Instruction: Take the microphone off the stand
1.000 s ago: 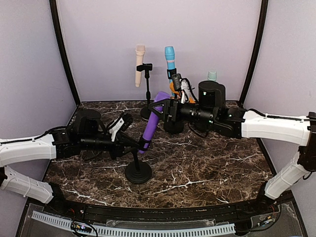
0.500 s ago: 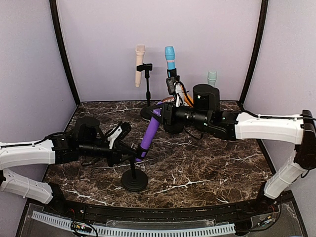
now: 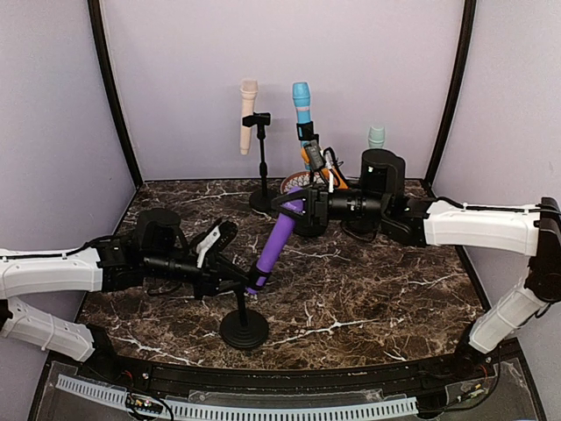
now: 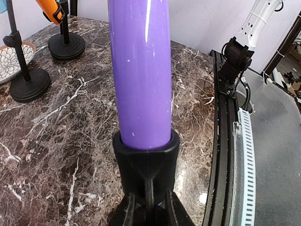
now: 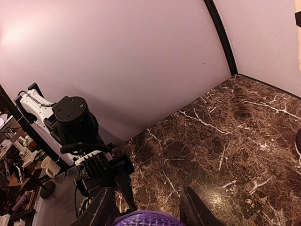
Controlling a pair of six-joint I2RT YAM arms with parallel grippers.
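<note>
The right gripper (image 3: 294, 205) apparently pinches the purple microphone (image 3: 274, 248) at its head, while the left gripper (image 3: 238, 279) clamps the stand (image 3: 244, 331) beneath its clip.

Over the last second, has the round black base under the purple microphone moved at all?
Yes. The stand base has slid toward the near edge of the table, away from the beige microphone's stand at the back, which stayed put.

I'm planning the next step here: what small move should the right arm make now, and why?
Probably pull the mic up along its own axis with the right tool: its base sits in the clip, and the left tool grips the stand to brace it.
</note>
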